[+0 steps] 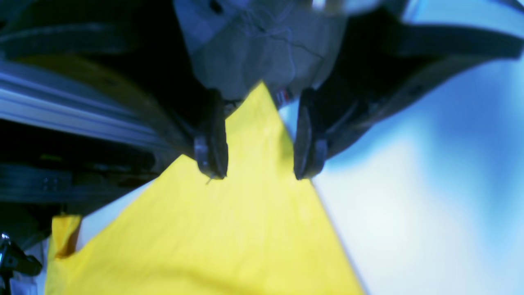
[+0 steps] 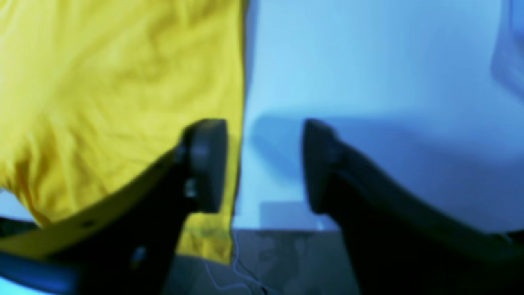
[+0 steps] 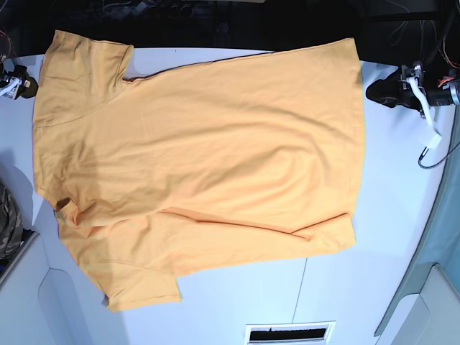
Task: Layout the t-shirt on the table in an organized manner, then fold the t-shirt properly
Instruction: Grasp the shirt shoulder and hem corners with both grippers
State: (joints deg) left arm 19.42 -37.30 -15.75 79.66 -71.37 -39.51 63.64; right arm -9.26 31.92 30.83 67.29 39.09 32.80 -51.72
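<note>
The t-shirt lies spread sideways on the white table, orange-yellow and plain side up. Its neck is at the left, its hem at the right, and a fold runs along its lower right part. In the left wrist view, a pointed corner of the t-shirt runs up between the fingers of my left gripper, which stands open without pinching it. My right gripper is open too, over bare table. Its left finger hangs over the straight edge of the t-shirt.
Dark-and-white hardware with cables sits at the table's right edge and left edge. A camouflage cloth hangs at the far left. A slotted vent and a thin dark seam mark the near table. The shirt's far edge reaches the back rim.
</note>
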